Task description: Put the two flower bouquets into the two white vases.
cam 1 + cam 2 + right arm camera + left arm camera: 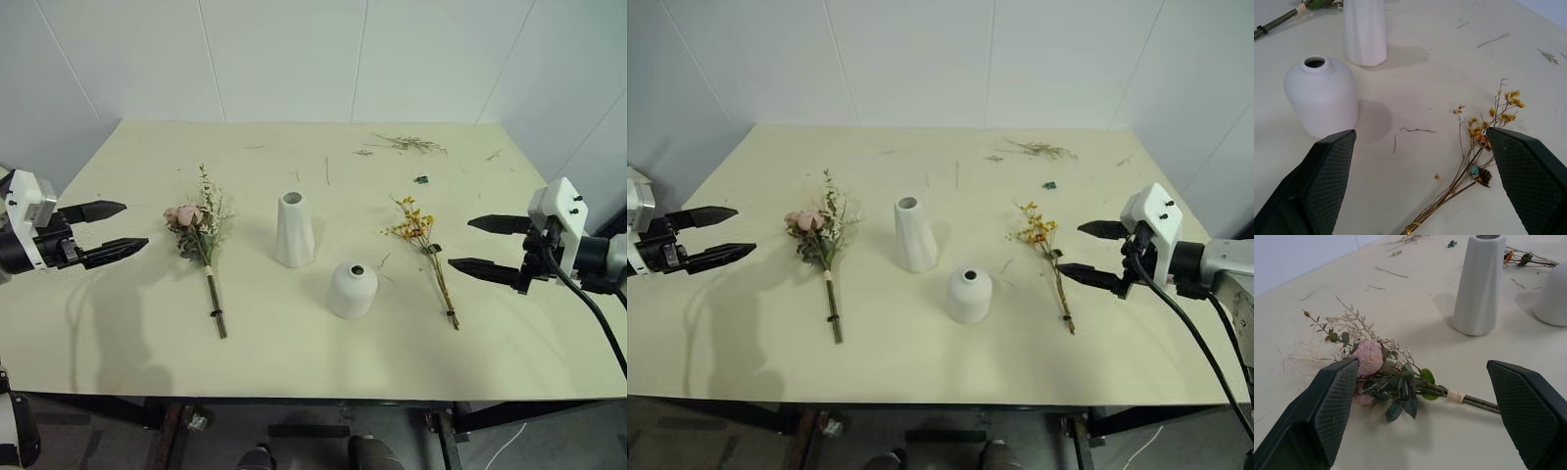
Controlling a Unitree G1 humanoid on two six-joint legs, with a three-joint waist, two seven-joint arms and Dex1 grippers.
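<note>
Twine binding on the rose bouquet [1400, 382] shows in the left wrist view; the right wrist view shows a small teal bit among the yellow bouquet's [1476, 147] stems. Both hands, left [110, 231] and right [488, 246], hover with fingers wide apart, holding nothing, pointing inward over the bench [294, 352]. The 2 bouquets lie flat outside the tall vase [293, 229] and the dome vase [353, 289].

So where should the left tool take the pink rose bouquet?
On the bare stems just below the tan binding of the pink rose bouquet, coming from above. It lies flat on the table, blooms away from the robot; the open left tool hovers beside it.
</note>
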